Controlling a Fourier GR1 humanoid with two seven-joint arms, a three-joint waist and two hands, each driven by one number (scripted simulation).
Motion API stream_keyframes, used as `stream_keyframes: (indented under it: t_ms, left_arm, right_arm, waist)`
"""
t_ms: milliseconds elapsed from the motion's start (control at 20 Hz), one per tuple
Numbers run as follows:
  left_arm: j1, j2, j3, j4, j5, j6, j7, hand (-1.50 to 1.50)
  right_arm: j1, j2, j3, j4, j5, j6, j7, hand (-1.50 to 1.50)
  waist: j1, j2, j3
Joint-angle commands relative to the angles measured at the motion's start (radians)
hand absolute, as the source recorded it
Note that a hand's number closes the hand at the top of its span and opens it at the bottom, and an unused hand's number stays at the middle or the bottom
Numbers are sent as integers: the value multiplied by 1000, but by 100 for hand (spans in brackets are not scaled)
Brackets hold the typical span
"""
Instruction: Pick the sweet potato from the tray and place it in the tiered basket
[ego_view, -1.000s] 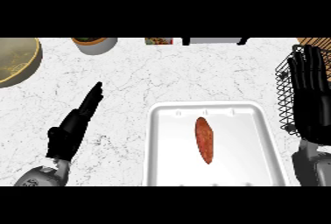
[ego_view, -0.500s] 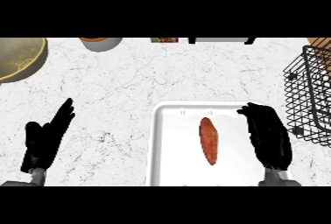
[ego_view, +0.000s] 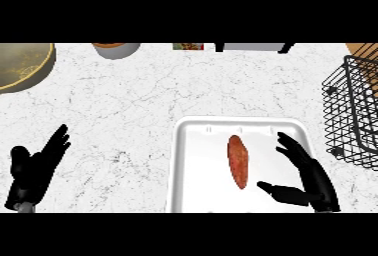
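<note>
A long orange-brown sweet potato (ego_view: 237, 160) lies lengthwise in the middle of a white tray (ego_view: 195, 165) at the lower centre of the counter. My right hand (ego_view: 310, 175) is open over the tray's right side, fingers straight and thumb spread toward the sweet potato, a short gap away from it. The black wire tiered basket (ego_view: 354, 112) stands at the right edge, partly cut off. At the lower left, on the bare counter, my left hand (ego_view: 33, 170) rests open with fingers pointing up.
A round tan bowl-like container (ego_view: 21, 65) sits at the far left back. A small pot (ego_view: 114, 49) and other items (ego_view: 188, 46) line the back edge. White marble counter (ego_view: 148, 100) spreads between tray and back row.
The right hand has shifted left and lower over the tray, closer to the sweet potato. The left hand has moved slightly lower left. The sweet potato has not moved.
</note>
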Motion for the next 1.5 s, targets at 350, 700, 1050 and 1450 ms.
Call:
stream_keyframes:
  t_ms: [350,700,1050,1450]
  left_arm:
    - [-32,-2,55,96,6,-55,-51,0]
    - [-24,-37,86,123,-24,-73,-65,0]
    - [31,-29,99,2,-47,-90,12,0]
    - [-19,-55,172,68,-53,-142,0,0]
  right_arm:
    - [-274,-185,86,-151,-28,307,544,-150]
    - [-406,-88,80,-62,-40,369,724,-150]
    - [-422,-105,53,-99,-50,462,897,-150]
    - [-311,-118,-21,-180,-46,538,970,-150]
  waist:
    - [-21,-2,4]
    - [-19,-1,5]
    - [-18,-3,6]
    - [-25,-3,6]
